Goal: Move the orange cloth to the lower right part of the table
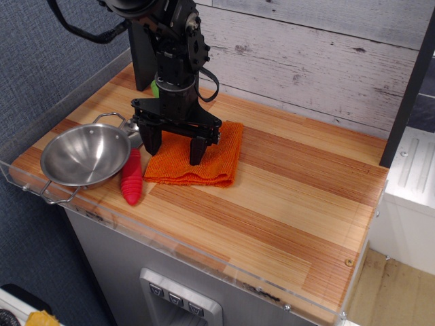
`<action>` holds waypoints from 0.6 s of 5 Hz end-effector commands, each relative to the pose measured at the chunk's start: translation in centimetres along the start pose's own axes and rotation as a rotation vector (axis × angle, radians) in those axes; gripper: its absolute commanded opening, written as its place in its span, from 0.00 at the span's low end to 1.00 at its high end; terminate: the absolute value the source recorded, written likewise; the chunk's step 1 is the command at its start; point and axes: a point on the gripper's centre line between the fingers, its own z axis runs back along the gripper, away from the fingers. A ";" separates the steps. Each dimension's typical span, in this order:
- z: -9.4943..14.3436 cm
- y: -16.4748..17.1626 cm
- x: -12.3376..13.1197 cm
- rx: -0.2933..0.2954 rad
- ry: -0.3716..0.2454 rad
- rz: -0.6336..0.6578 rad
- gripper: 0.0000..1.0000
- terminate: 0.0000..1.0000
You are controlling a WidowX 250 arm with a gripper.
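Observation.image shows the gripper (pixel 175 151) spread wide over the orange cloth (pixel 204 157) lying upper left on the table (pixel 292 204); soft, light, limp-looking, best pinched mid-fold.

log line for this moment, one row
phase: reach | claw: open, over orange cloth | cloth: flat, upper left of table, not lifted | nearby: steel bowl, red-handled metal spoon
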 end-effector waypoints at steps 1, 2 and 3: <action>-0.9 -1.2 -0.5 -0.002 0.009 -0.018 1.00 0.00; -0.7 -3.2 -0.8 -0.036 0.010 -0.047 1.00 0.00; -0.1 -5.9 -1.1 -0.070 0.002 -0.121 1.00 0.00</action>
